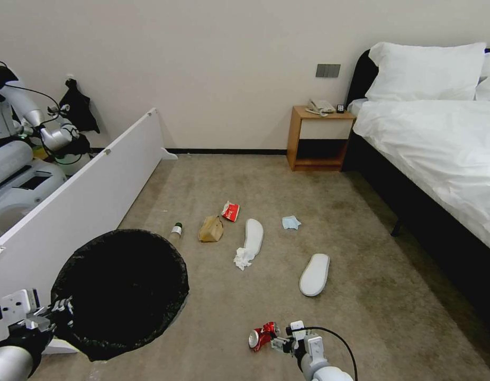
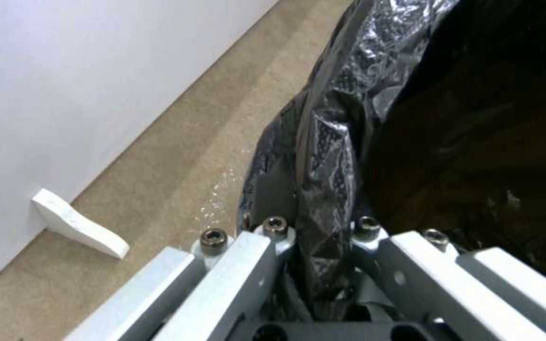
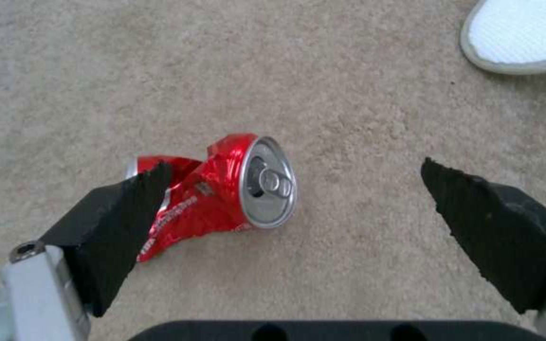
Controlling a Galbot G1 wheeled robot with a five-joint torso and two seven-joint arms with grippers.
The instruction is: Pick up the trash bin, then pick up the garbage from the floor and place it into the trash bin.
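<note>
Nearest to me, the right gripper (image 1: 281,338) hung low over the carpet (image 1: 361,296) with its black pads (image 3: 128,213) spread wide apart, the crushed red can (image 3: 222,189) lying on the floor just beside one pad and not clamped. On the near left, my left gripper (image 1: 57,312) was pinched shut on the rim of the trash bin (image 1: 120,291), the crinkly black bag (image 2: 330,156) squeezed between its fingers (image 2: 241,265); the bin's dark mouth faced up beside the white panel (image 1: 97,196).

Farther out on the carpet lay the rest of the garbage. One white slipper (image 1: 315,274) sat right of centre, and a second slipper (image 1: 253,236) lay beyond it to the left, with the white tissue (image 1: 242,259) touching its near end. Left of that I saw the brown paper bag (image 1: 211,228), the red snack packet (image 1: 230,211) just beyond it, and the small clear bottle (image 1: 175,232) farther left, near the bin. The pale-blue mask (image 1: 290,223) lay to the right of the second slipper. A bed (image 1: 441,148) filled the far right.
</note>
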